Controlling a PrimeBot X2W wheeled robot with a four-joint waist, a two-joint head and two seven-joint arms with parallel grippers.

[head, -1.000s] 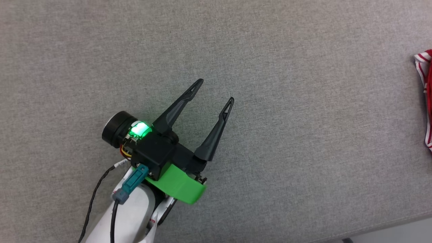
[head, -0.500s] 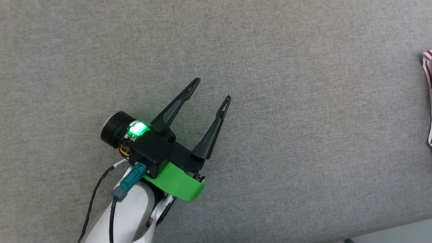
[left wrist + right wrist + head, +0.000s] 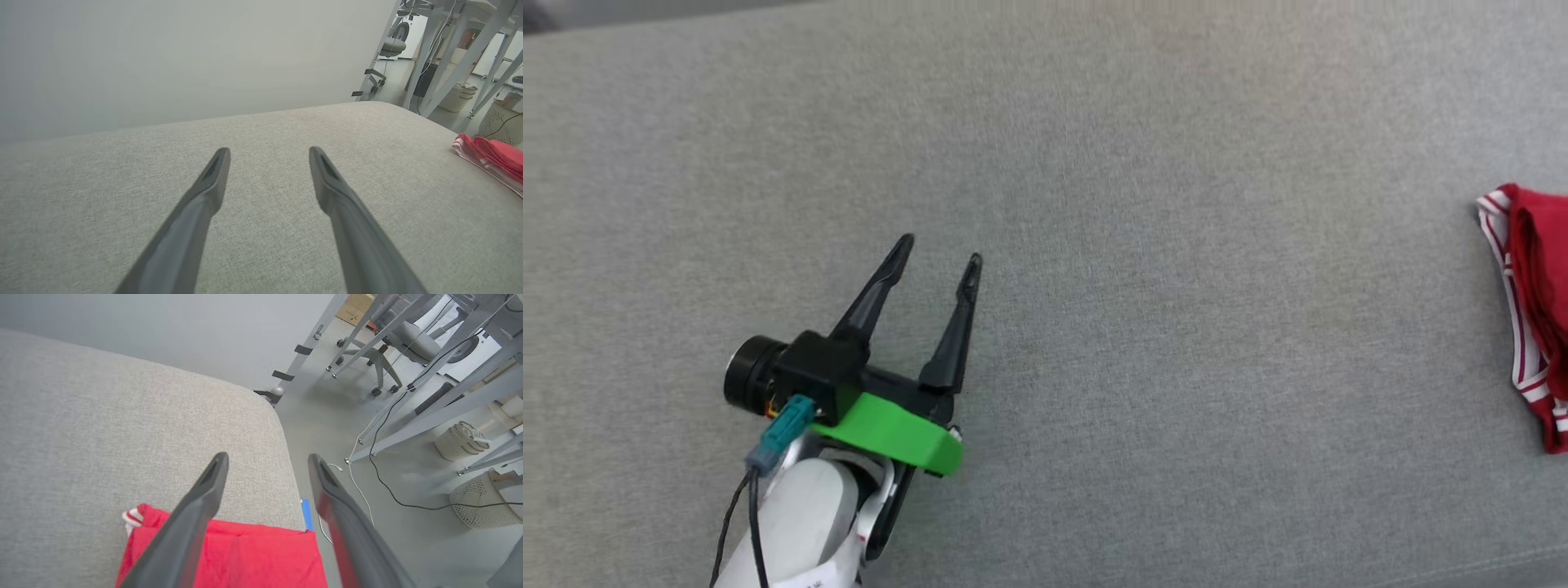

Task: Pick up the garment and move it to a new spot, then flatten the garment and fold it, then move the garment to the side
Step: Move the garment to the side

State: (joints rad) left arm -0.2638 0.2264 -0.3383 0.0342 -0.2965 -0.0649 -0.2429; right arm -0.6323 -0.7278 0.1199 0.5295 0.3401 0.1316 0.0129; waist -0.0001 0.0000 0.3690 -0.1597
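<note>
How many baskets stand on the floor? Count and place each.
2. The farther basket stands beside the grey frame legs; the nearer basket at the right wrist view's right edge. Others may be hidden.

Red garment with white stripes

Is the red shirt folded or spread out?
Folded: the garment lies as a compact red stack with doubled layers near the grey cushion's corner; its full outline is cropped.
</note>
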